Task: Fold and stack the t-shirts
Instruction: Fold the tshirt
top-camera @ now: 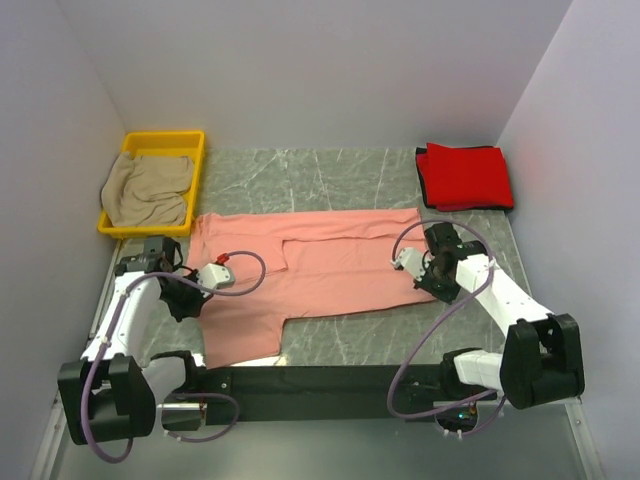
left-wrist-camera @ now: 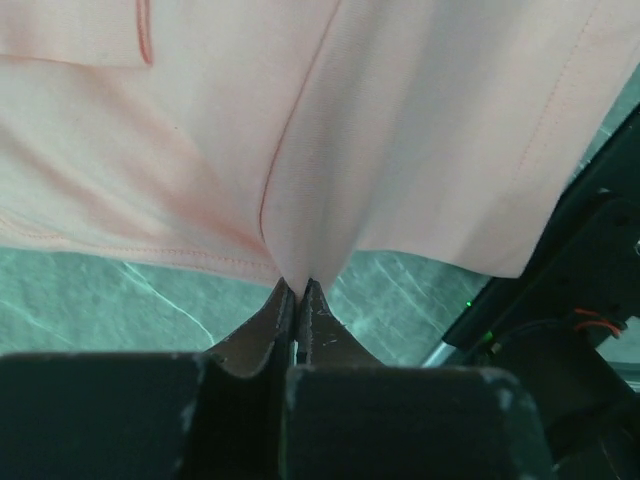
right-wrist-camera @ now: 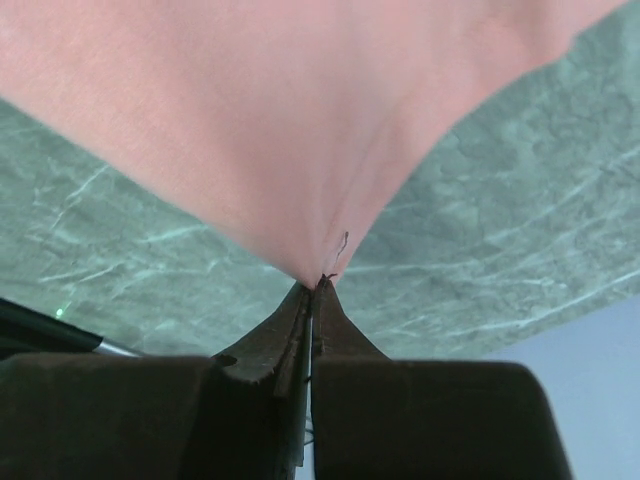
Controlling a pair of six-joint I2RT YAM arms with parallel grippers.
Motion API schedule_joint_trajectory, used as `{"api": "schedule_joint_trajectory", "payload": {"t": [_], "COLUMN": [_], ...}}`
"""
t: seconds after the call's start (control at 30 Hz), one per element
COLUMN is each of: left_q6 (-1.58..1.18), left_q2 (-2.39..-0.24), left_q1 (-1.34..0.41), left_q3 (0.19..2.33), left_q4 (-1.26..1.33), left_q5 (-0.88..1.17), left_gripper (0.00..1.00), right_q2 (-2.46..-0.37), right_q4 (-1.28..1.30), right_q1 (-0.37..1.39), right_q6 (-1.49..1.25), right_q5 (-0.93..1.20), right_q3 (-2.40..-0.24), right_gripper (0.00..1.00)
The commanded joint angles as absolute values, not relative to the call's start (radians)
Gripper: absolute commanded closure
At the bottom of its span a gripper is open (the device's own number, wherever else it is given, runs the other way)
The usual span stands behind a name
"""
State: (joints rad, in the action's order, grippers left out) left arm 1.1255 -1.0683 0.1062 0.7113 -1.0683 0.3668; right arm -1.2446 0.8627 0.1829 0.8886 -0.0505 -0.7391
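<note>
Salmon-pink t-shirt (top-camera: pixel 330 262) cloth sits pinched at the tips of my left gripper (left-wrist-camera: pixel 300 288) and right gripper (right-wrist-camera: pixel 318 284), both clamped tight on it. Folding is starting, I judge; next, both must lift and carry the cloth across together.

Left arm (top-camera: pixel 125 310): rises from its base at the near left, elbow bent, wrist turned inward to the right. Left gripper (left-wrist-camera: pixel 298 285): jaws pressed together, pinching an edge of the salmon-pink t-shirt (left-wrist-camera: pixel 400 130). Right arm (top-camera: pixel 500 295): reaches forward and leftward from its near-right base. Right gripper (right-wrist-camera: pixel 315 283): jaws closed tight on a peak of the same t-shirt.
</note>
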Motion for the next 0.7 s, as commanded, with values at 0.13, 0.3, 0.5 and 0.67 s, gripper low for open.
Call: {"api": "schedule_joint_trajectory", "payload": {"t": [0.13,0.3,0.5,0.67], "left_q6": [1.174,1.141,1.057,0.986], "left_q2": [-1.162,-1.287,-1.442,-1.564], "left_q1": [0.184,0.196,0.198,0.198], "left_q3": [0.834,0.98,1.112,1.224], "left_q4": [-1.193,-1.203,-1.151,-1.112], "left_q5": [0.437,0.491,0.52,0.525], "left_gripper": [0.99,0.99,0.99,0.99], "right_q2": [-1.265,-1.365,-1.494,-1.626], "right_q4": [0.925,0.922,0.92,0.917], "right_q1": [0.112,0.097,0.097,0.094], "right_q6": [0.926,0.927,0.928,0.927], "right_q5": [-0.028,-0.014,-0.009,-0.015], "right_q3": [-0.864,-0.972,-1.113,-1.235], "right_gripper": [1.0,1.0,1.0,1.0]}}
